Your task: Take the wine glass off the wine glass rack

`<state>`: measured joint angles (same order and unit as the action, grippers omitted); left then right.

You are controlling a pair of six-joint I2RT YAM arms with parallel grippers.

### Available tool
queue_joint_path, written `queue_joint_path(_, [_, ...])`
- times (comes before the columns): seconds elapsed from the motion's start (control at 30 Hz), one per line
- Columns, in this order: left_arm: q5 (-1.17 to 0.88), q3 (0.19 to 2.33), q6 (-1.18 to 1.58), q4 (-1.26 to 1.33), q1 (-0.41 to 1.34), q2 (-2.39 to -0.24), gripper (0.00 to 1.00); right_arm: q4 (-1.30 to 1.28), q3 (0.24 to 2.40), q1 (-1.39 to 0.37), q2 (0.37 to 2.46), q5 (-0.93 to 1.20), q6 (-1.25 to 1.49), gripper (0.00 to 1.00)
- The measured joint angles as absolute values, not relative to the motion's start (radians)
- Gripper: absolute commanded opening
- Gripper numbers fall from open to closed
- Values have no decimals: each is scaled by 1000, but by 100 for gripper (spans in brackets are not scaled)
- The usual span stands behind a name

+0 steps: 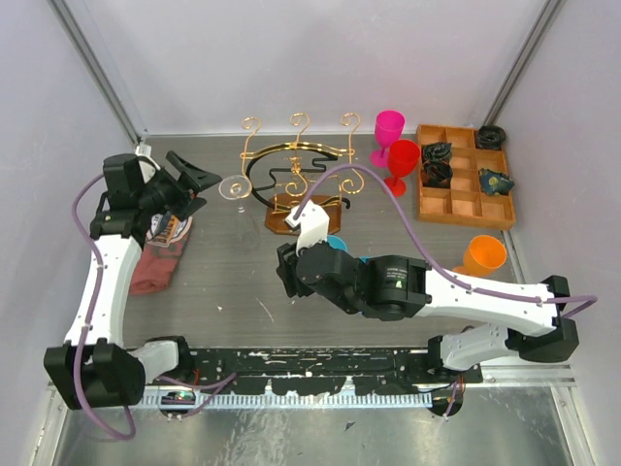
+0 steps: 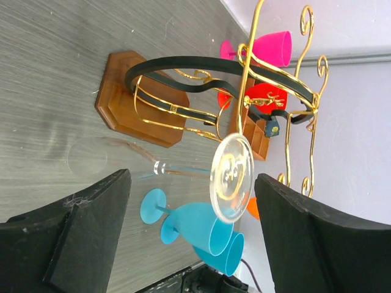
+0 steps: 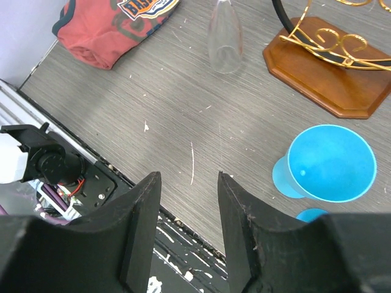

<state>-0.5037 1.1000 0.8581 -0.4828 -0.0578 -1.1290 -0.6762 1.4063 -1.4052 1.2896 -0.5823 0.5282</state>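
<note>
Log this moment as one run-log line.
wine glass: hanging on wine glass rack | left tool: open, either side of glass foot | right tool: open, above table | step: grasp not yet made

**Overhead view:** bright, even, diffuse light from above. The grey bench (image 1: 233, 282) carries only soft shadows beneath the arms, and the pale walls take a faint violet cast.

**Left wrist view:** a broad sheen washes out the bench at upper left. The clear foot of the wine glass (image 2: 232, 177) and the gold wire of the wine glass rack (image 2: 183, 62) catch small highlights. The black jaws at the lower corners are near-featureless and slightly soft.

**Right wrist view:** sharp at mid-frame, with faint diagonal bands of lighter and darker tone across the bench. The jaws along the lower edge are underexposed.
</note>
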Motion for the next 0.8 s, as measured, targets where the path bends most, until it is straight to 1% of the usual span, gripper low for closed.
queue_joint_path(0.13, [-528,1108,889,-442,-58,-1189,73,-684,1406,-1405,1262,-613,530,47])
queue_joint_path(0.3, [-568,1134,920,-394,-58,-1215,57,-686,1401,-1402,1217,-649,533,47])
queue_joint_path(0.33, [-574,1136,923,-385,-58,-1218,55,-685,1399,-1401,1210,-657,534,47])
queue_joint_path(0.67, [-629,1137,953,-343,-58,-1258,54,-707,1383,-1398,1181,-708,535,47])
queue_joint_path(0.73, [-635,1137,955,-341,-58,-1262,52,-713,1377,-1398,1165,-717,535,47])
queue_joint_path(0.8, [-646,1137,956,-338,-58,-1270,47,-718,1372,-1396,1144,-729,538,47])
